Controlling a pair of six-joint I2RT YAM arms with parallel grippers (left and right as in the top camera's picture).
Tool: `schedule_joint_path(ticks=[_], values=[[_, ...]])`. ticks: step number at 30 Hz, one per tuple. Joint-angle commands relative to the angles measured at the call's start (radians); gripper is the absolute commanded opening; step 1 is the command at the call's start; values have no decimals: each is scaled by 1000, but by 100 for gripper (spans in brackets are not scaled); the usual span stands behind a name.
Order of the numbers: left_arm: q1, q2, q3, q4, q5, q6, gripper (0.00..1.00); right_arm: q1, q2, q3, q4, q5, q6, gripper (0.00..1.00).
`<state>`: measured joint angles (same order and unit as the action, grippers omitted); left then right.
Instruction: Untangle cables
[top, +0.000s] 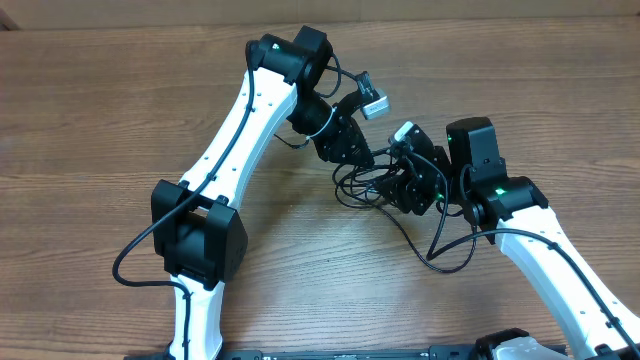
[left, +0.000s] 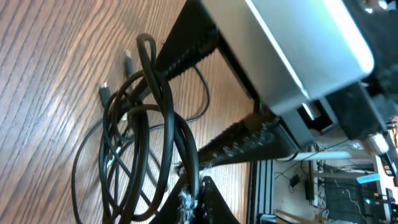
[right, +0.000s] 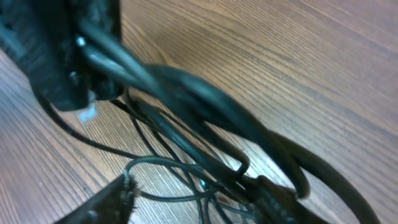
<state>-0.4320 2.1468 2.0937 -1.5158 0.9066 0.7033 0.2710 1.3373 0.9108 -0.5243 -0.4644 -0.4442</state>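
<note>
Left tool: shut. Both toothed fingers are together. It is clamping the black cables. Thick loops of the cables hang from the shut fingertips, and the rest of the bundle hangs below those tips and lies in coils on the wood. Two small plugs sit side by side on the worktop, and one has a silvery end.

Right tool: wrist view is blurry, but the fingers look apart, with wood grain in the gap. A pair of thick strands runs out from the left tool's fingertips and slants down to the right. Thinner strands cross the gap under them. It looks hooked rather than pinched, but the blur hides the contact.

From overhead, the left tool and right tool are close together near the middle of the worktop, tips angled toward each other. The cables are bunched between and under the two tools and still tangled. One thin strand loops out toward the right arm.
</note>
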Motion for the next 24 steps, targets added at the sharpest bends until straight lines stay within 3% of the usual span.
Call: schedule_joint_path(ticks=[1,4,6,8,10,12,24], values=[[-5,-42,24,-6,86,46,4,5,2,10,8,-9,-3,51],[-5,-42,24,-6,89,46,4,5,2,9,11,-8,-3,35],[-5,-42,24,-6,89,46,4,5,2,9,10,-8,-3,33],[-5,-42,24,-6,89,46,4,5,2,9,11,3,-3,35],[-5,-42,24,-9,89,47,4,5,2,9,15,56,-3,49],[-5,-42,24,-18,89,58,4,5,2,9,27,90,-3,53],[-7,-42,24,-40,89,61,4,5,59,9,59,35,2,51]])
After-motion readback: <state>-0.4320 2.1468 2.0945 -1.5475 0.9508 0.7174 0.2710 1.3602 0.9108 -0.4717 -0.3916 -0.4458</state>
